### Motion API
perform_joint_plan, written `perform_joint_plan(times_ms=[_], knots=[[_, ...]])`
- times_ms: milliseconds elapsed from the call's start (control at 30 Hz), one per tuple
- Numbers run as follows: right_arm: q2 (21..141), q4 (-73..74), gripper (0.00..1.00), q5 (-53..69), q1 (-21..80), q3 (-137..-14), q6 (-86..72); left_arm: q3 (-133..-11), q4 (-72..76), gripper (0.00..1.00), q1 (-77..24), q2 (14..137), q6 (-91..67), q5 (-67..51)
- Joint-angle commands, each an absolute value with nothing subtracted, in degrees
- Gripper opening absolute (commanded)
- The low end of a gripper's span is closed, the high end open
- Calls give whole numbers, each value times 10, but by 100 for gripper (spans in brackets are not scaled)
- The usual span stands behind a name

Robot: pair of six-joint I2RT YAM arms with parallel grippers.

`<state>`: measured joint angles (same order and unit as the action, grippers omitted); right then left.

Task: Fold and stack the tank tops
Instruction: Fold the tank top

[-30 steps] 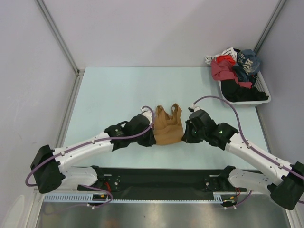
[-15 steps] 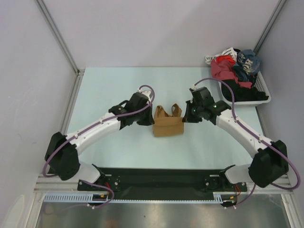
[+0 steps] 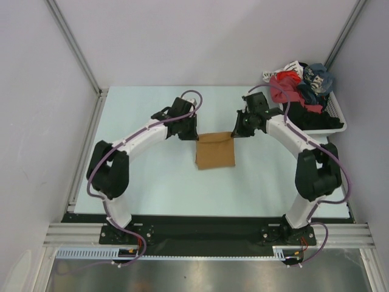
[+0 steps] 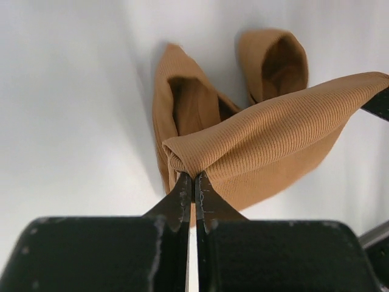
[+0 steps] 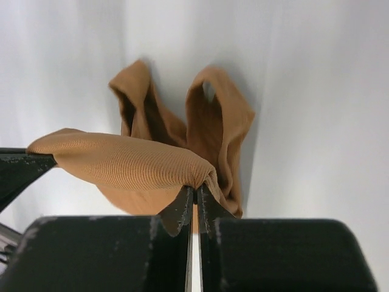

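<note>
Left gripper (image 4: 194, 184) and right gripper (image 5: 194, 193) clamp hem corners of the ribbed tan-brown cloth tank top (image 3: 215, 152), straps (image 5: 220, 115) lying just beyond them.

From above I see the tan tank top (image 3: 215, 152) mid-surface (image 3: 140, 176), its far edge held up off the table. My left tool (image 3: 195, 135) meets its far left corner and my right tool (image 3: 233, 134) its far right corner, both arms arching inward. A white basket (image 3: 314, 131) heaped with mixed clothes (image 3: 296, 91) sits far right.
</note>
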<state>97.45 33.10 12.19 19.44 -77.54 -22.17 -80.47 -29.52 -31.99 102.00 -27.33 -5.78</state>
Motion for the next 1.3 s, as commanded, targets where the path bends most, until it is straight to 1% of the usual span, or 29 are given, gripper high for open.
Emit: perform_joint_plan(times_ms=[0,133,200,233,300,333,367,400,433,467,533,600,667,700,767,800,833,900,933,967,1000,1033,1100,1133,1200,1267], knots=[[1036,291,5,130,175,-823,-215,-852,-280,1,-295,1065,-256,-76],[1114,249,6,140,164,-866,-239,-916,-262,2,-280,1136,-258,-90],[1149,233,10,137,162,-881,-254,-938,-258,3,-274,1173,-256,-90],[1158,223,23,134,161,-886,-257,-959,-259,11,-273,1185,-255,-86],[1172,221,40,124,159,-894,-264,-974,-266,28,-268,1208,-257,-80],[1171,219,54,113,159,-892,-265,-978,-265,51,-267,1208,-257,-77],[1165,217,58,109,159,-888,-265,-975,-267,60,-264,1205,-257,-70],[1145,214,61,105,159,-870,-263,-969,-263,67,-264,1186,-254,-61],[1132,202,64,98,159,-856,-259,-945,-256,83,-265,1172,-252,-53],[1116,195,64,94,157,-843,-258,-933,-250,93,-265,1158,-251,-35],[1070,179,63,100,156,-803,-254,-905,-244,96,-264,1114,-248,-23],[1039,170,60,110,151,-775,-252,-885,-238,96,-265,1086,-243,-31],[992,148,56,126,151,-736,-250,-850,-227,93,-269,1044,-246,-53],[977,138,51,147,151,-722,-250,-838,-214,92,-271,1032,-248,-61],[945,109,43,181,151,-687,-252,-807,-199,87,-276,1001,-254,-79],[939,99,39,201,152,-679,-257,-800,-186,84,-281,994,-257,-107],[933,78,27,243,152,-668,-260,-788,-176,74,-284,991,-261,-124],[935,55,15,293,155,-646,-276,-787,-155,64,-287,995,-274,-157],[938,27,7,336,159,-638,-283,-794,-149,51,-288,1002,-279,-181],[941,10,4,355,161,-619,-293,-801,-146,46,-290,1012,-286,-195],[949,-19,1,376,162,-606,-317,-809,-142,41,-293,1035,-290,-206],[954,-81,0,421,163,-593,-337,-829,-138,32,-294,1051,-294,-237],[978,-160,0,468,166,-551,-404,-848,-125,23,-294,1095,-304,-261],[988,-243,0,509,170,-539,-423,-867,-122,15,-294,1109,-308,-278],[1024,-287,0,530,174,-532,-444,-881,-112,11,-289,1148,-318,-279],[1053,-288,0,531,180,-536,-438,-891,-100,7,-280,1173,-331,-279]])
